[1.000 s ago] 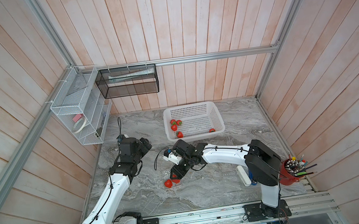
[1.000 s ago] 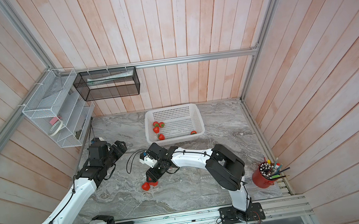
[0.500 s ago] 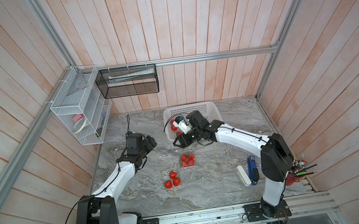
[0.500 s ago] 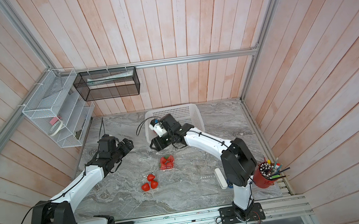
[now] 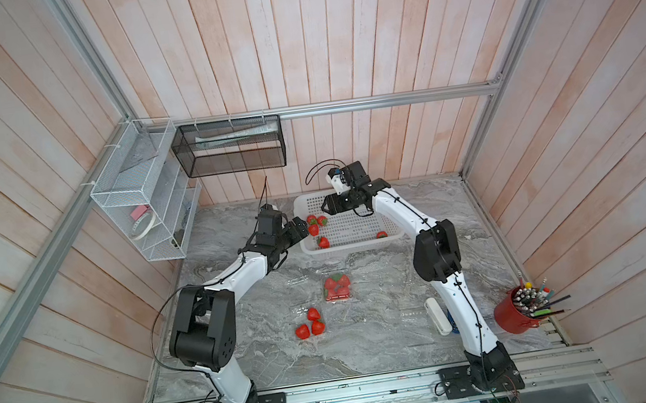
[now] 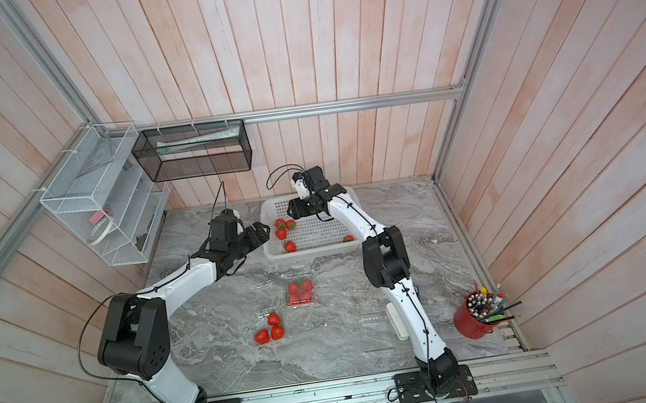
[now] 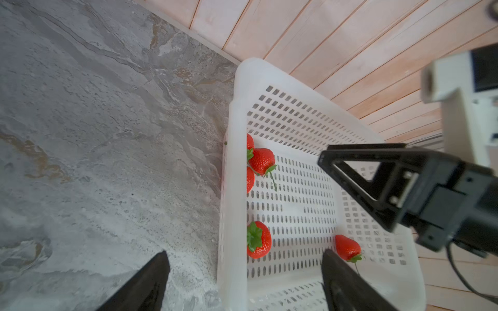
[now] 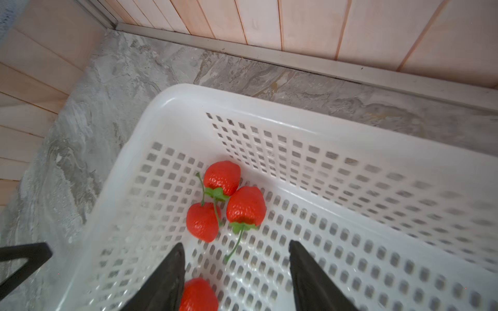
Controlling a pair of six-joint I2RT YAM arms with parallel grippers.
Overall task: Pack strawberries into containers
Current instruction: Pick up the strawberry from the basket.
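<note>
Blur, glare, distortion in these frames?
Left wrist view: the white camera housing on the other arm is motion-smeared; red strawberries in the white perforated plastic basket stay sharp. Right wrist view: the basket's far wall blurs toward one side. Both top views: wide-angle, wooden wall planks fan outward; light even, shadows weak; the empty clear plastic containers barely show against the grey marble table.

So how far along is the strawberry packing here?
Done: one container looks full, about four berries. Partly done: three strawberries sit grouped nearer the front, their clear box hard to make out. In hand: nothing; the left fingers and right fingers stand open at the white basket. Left: five strawberries lie in it.
</note>
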